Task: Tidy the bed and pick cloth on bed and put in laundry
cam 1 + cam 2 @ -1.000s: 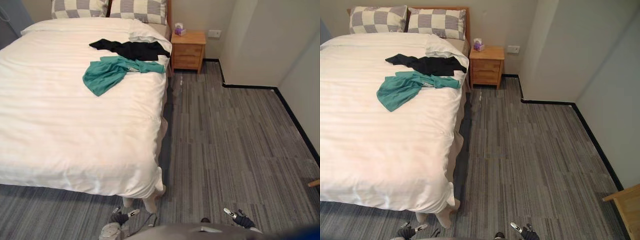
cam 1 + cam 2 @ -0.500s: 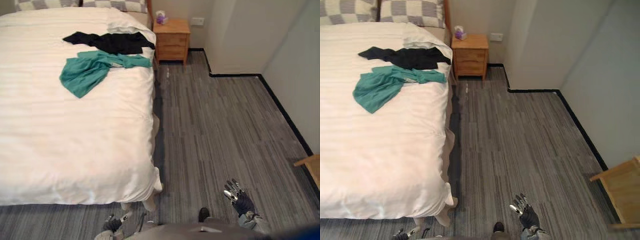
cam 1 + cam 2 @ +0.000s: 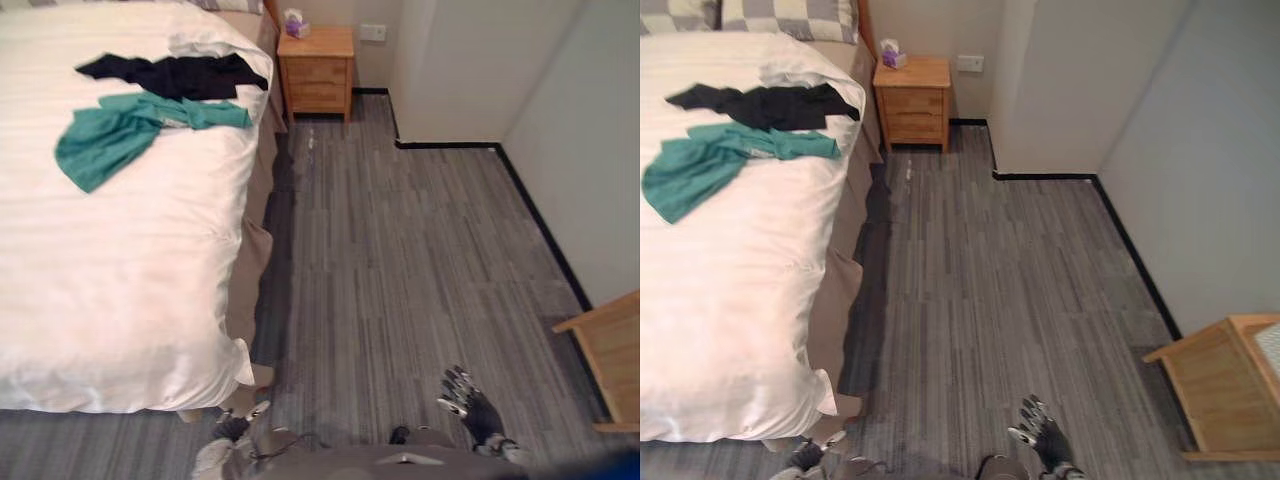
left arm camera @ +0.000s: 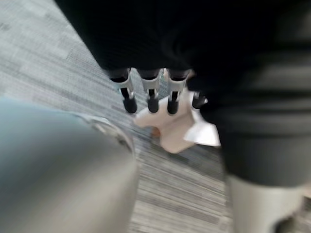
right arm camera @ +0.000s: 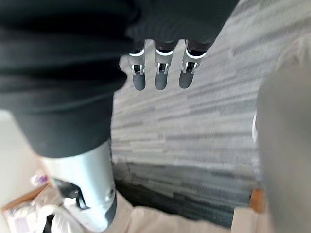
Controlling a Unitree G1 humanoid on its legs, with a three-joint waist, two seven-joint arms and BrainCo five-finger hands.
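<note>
Approach step, apparently: left hand [image 4: 149,91] and right hand [image 3: 468,403] hang relaxed, empty, well apart from the crumpled teal cloth [image 3: 100,140] on the white-covered bed [image 3: 140,270]; next, move closer.

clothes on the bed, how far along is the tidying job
Nothing looks done: the teal cloth and black cloth lie on the bed. Nothing is in hand: left hand and right hand hang open, empty, near the floor. Both pickups and the laundry drop remain.
</note>
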